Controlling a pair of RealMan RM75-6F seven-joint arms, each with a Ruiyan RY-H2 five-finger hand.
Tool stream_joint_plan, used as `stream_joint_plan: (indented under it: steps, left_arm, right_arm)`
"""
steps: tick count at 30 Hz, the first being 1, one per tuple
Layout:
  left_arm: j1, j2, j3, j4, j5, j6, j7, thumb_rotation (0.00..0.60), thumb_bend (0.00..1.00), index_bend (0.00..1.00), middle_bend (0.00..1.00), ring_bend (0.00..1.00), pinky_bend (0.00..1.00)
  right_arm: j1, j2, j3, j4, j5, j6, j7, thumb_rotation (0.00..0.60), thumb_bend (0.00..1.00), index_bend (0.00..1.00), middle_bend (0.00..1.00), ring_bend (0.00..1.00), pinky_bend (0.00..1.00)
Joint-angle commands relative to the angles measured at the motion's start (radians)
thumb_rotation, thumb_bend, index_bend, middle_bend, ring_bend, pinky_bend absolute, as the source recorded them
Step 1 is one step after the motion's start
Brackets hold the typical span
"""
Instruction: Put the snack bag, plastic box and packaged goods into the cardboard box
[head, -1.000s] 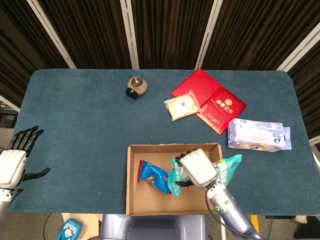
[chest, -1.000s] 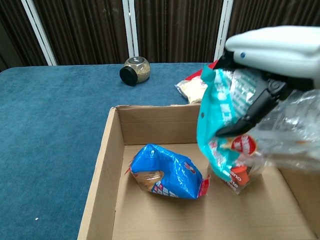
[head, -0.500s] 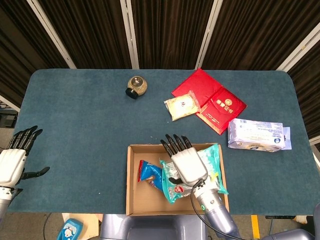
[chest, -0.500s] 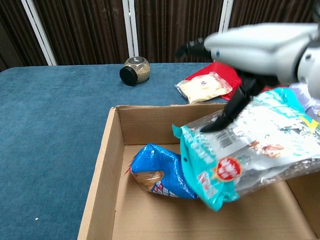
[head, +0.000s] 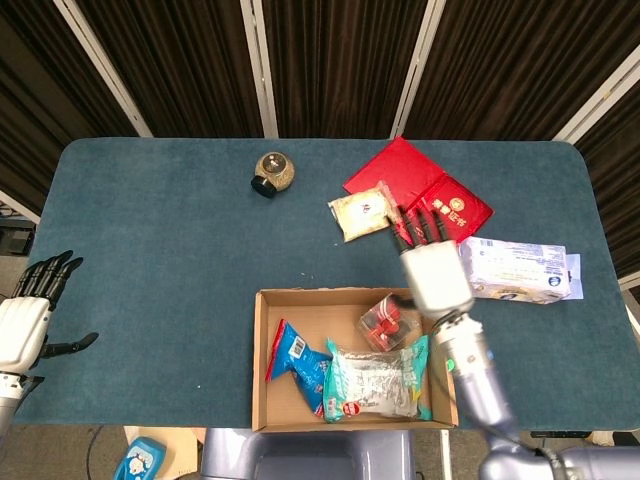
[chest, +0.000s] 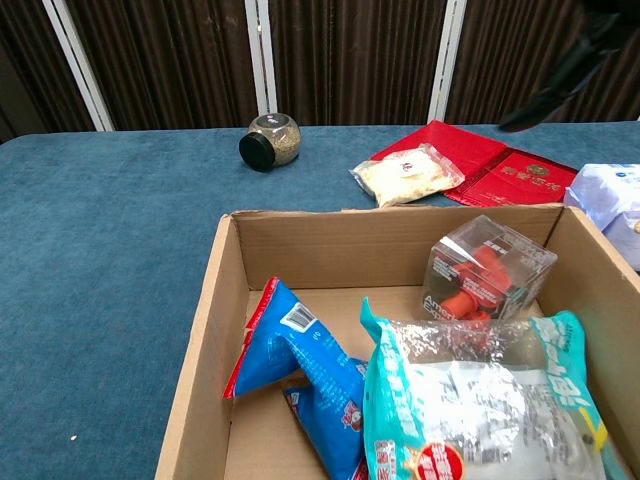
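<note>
— That surface looks like matt blue cloth, a bit napped, almost carpet.

— Yes, and the cardboard box is plain brown corrugated board, dull and rough at the cut edges.

— The teal snack bag is glossy film, crinkled, with a clear window. The blue packet beside it shines the same way.

— The little plastic box is clear and hard, catching the light.

— The jar seems glass with a black lid. The red folders have a smooth paper sheen.

— And the right hand: pale smooth plastic shell, black fingers.
</note>
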Motion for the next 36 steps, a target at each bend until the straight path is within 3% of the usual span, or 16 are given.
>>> stream_joint_plan:
  steps: [1, 7, 15, 27, 36]
  left_arm:
    - [-0.001, -0.001, -0.001, 0.001, -0.002, -0.002, 0.003, 0.6, 0.04, 0.07, 0.0, 0.0, 0.0]
    - [-0.001, -0.008, -0.003, 0.004, -0.008, -0.006, 0.019, 0.6, 0.04, 0.07, 0.0, 0.0, 0.0]
    - [-0.005, -0.014, -0.006, 0.003, -0.022, -0.021, 0.033, 0.6, 0.04, 0.07, 0.0, 0.0, 0.0]
    - [-0.013, -0.015, -0.01, 0.01, -0.028, -0.042, 0.016, 0.6, 0.04, 0.07, 0.0, 0.0, 0.0]
    - [-0.017, -0.017, -0.01, 0.015, -0.03, -0.052, 0.012, 0.6, 0.04, 0.07, 0.0, 0.0, 0.0]
  right_arm:
    - [-0.025, 0.103, 0.023, 0.123, 0.088, -0.105, 0.12, 0.6, 0.03, 0.01, 0.0, 0.0, 0.12]
    - [-0.028, 0.172, 0.0, 0.348, 0.168, -0.31, 0.27, 0.6, 0.01, 0.0, 0.0, 0.0, 0.08]
    - [0.002, 0.199, -0.077, 0.527, 0.259, -0.544, 0.364, 0.6, 0.0, 0.0, 0.0, 0.0, 0.06]
    - [0.07, 0.212, -0.175, 0.578, 0.347, -0.635, 0.393, 0.6, 0.0, 0.0, 0.0, 0.0, 0.05]
    - [0.102, 0.152, -0.259, 0.707, 0.38, -0.72, 0.427, 0.6, 0.0, 0.0, 0.0, 0.0, 0.04]
